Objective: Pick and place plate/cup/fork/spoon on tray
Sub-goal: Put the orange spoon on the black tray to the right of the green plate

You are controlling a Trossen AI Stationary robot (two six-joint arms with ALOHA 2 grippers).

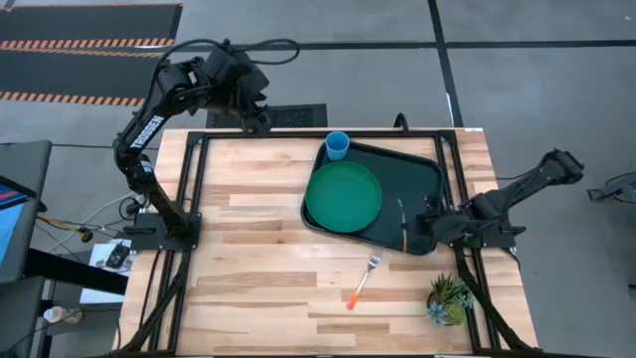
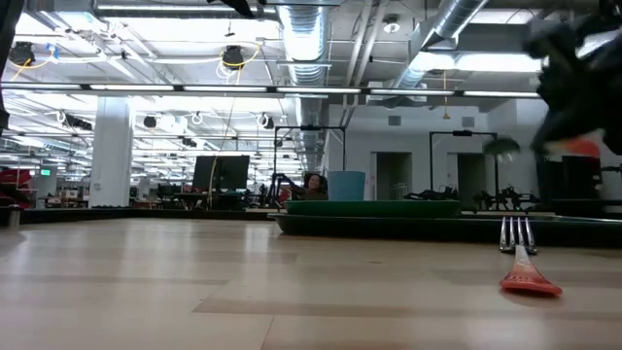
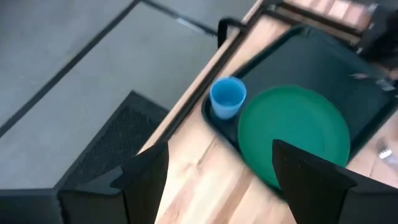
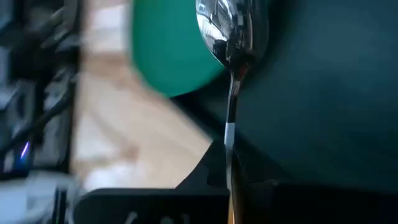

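The dark green tray (image 1: 421,167) lies on the table's far right part. The green plate (image 1: 343,196) lies flat in its left half, and the blue cup (image 1: 338,145) stands upright in its far left corner. The orange-handled fork (image 1: 364,281) lies on the wood near of the tray and also shows in the low view (image 2: 520,261). My right gripper (image 1: 419,231) is shut on the spoon (image 4: 233,37) over the tray's near right corner. My left gripper (image 3: 217,180) is open and empty, high over the table's far edge, left of the cup. My right gripper holds the spoon by its orange handle (image 4: 231,214); the fingers themselves hide the exact place. The spoon sticks out ahead of the fingers, its shaft (image 4: 230,124) and silver bowl over the tray beside the plate's rim. In the low view the handle (image 2: 581,146) is above tray level.
A small potted plant (image 1: 447,298) stands at the table's near right corner. Black frame rails (image 1: 194,189) run along the table's left and right sides. Bare wood (image 1: 258,249) spreads left of and near of the tray.
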